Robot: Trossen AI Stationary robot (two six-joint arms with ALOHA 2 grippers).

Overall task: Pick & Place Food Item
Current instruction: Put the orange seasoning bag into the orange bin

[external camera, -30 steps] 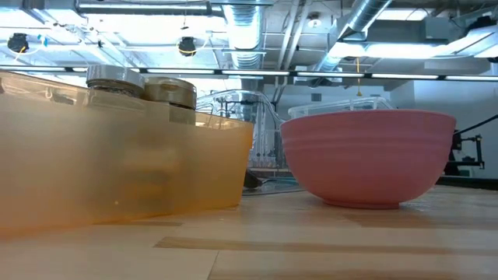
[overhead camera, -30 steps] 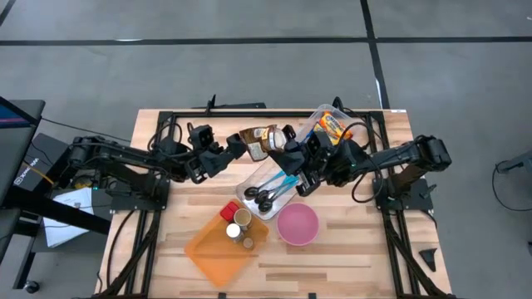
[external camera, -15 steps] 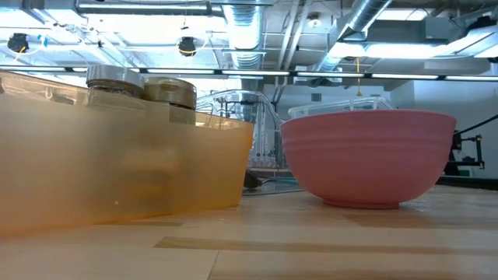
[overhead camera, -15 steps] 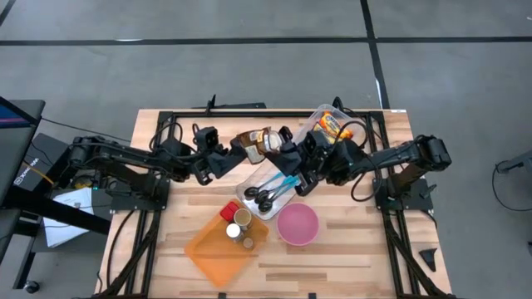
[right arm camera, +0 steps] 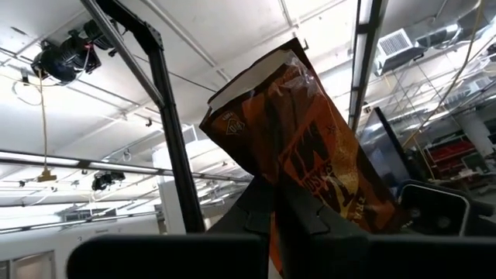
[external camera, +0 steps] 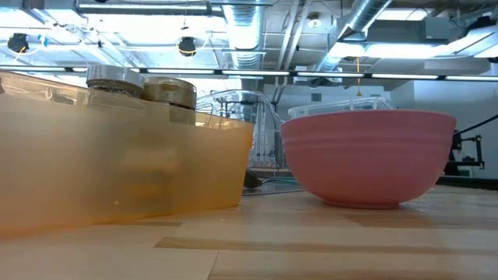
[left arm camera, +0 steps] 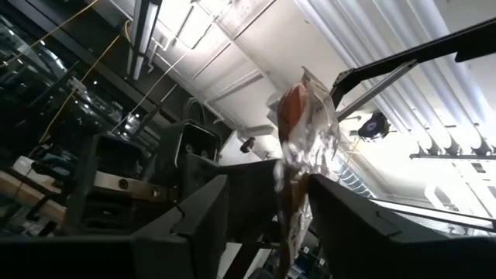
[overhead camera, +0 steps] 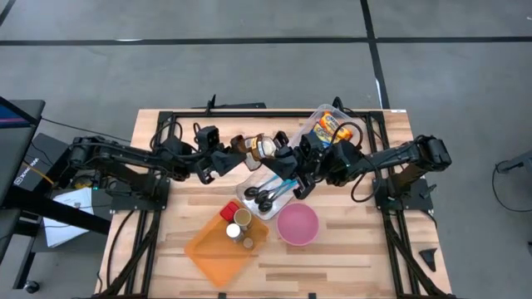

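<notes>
Snack bag (overhead camera: 259, 146) shifted; orange bin (overhead camera: 218, 249) holds jars (overhead camera: 241, 218).

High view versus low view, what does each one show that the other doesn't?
Only the high view shows both arms meeting over the table, the left tool and right tool at a brown snack bag, plus a clear tray holding utensils. Only the low view shows the room's ceiling pipes. Both show the orange bin with jars and the pink bowl.
</notes>
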